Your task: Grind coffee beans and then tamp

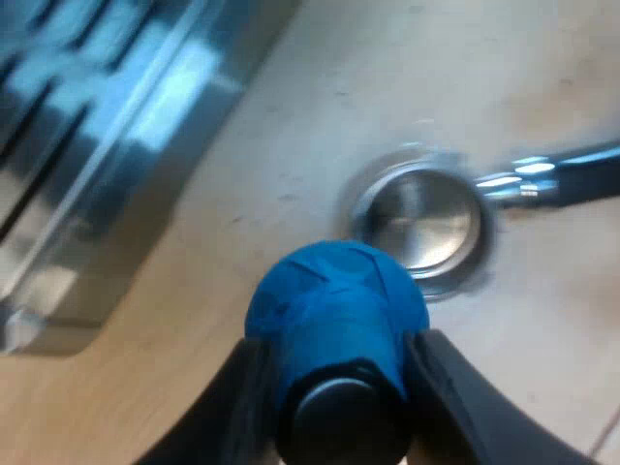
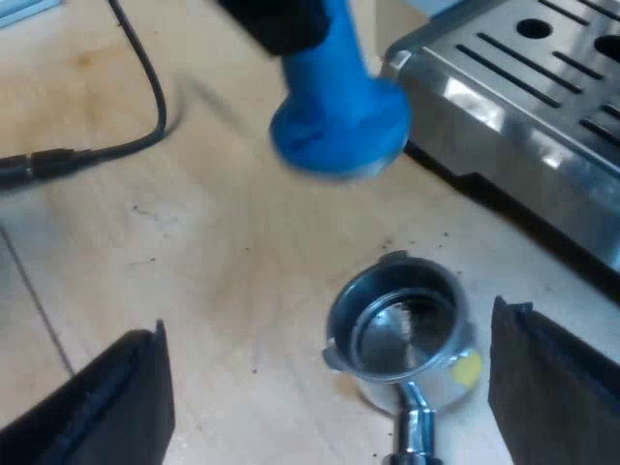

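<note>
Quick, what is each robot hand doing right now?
Left gripper: shut on the blue tamper.
Right gripper: open, holding nothing, over the metal holder.

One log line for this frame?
left gripper: shut on blue tamper, clear of metal holder | right gripper: open, either side of holder on table | basket: looks empty

— What's in the left gripper (image 1: 339,392)?
— The blue tamper (image 1: 334,310), clamped between both fingers (image 1: 455,397), over the holder (image 1: 426,223).
— And the holder?
— Lying on the bench (image 1: 387,77), basket up, bright metal inside, near the machine (image 1: 107,145).
</note>
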